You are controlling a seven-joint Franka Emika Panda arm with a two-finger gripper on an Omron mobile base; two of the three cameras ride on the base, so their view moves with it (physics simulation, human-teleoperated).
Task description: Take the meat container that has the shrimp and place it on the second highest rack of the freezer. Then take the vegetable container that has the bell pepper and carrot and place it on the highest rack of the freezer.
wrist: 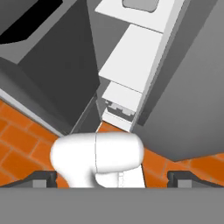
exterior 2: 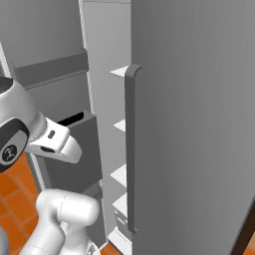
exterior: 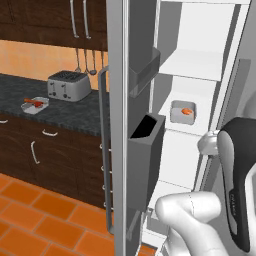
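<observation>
The freezer (exterior: 117, 100) stands open, its door edge and grey bins toward me. Inside, the grey meat container (exterior: 183, 111) with the orange-pink shrimp (exterior: 186, 111) rests on a white rack (exterior: 197, 95), one white shelf (exterior: 195, 64) right above it. An edge of that container (wrist: 140, 3) shows at the top of the hand view. The vegetable container (exterior: 35, 104), holding red and orange pieces, sits on the dark counter at left. My gripper (wrist: 113, 179) is open and empty, pulled back from the shelves and looking down past the lower shelves (wrist: 131, 57) to the floor.
A silver toaster (exterior: 69, 85) stands on the counter (exterior: 75, 115) behind the vegetable container. Dark door bins (exterior: 147, 155) jut out between the counter and the shelves. The closed grey door with its bar handle (exterior 2: 130, 149) walls the right side. Orange tiled floor (exterior: 30, 210) lies below.
</observation>
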